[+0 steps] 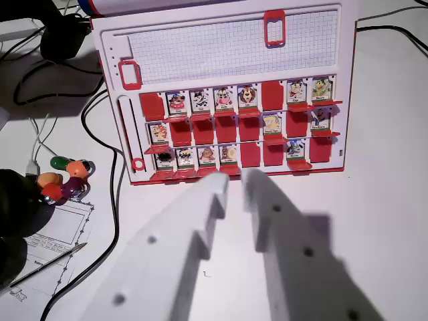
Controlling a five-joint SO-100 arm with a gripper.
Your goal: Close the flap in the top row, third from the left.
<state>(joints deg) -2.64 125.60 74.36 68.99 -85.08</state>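
A red and white flip-card game board [348, 100] lies flat on the white table in the upper half of the wrist view. It has three rows of flaps. In the row farthest from me the leftmost flap [152, 105] lies down, showing plain red. The third flap from the left [199, 100] stands upright and shows a cartoon face. My white gripper [235, 184] reaches in from the bottom, its tips over the board's near edge below the middle columns. It is open with a narrow gap and holds nothing.
Black cables [100, 134] run along the board's left side. A cluster of coloured beads [67, 175] sits at the left, with a printed sheet and a pen [50, 257] below it. A dark object [13, 214] fills the lower left edge.
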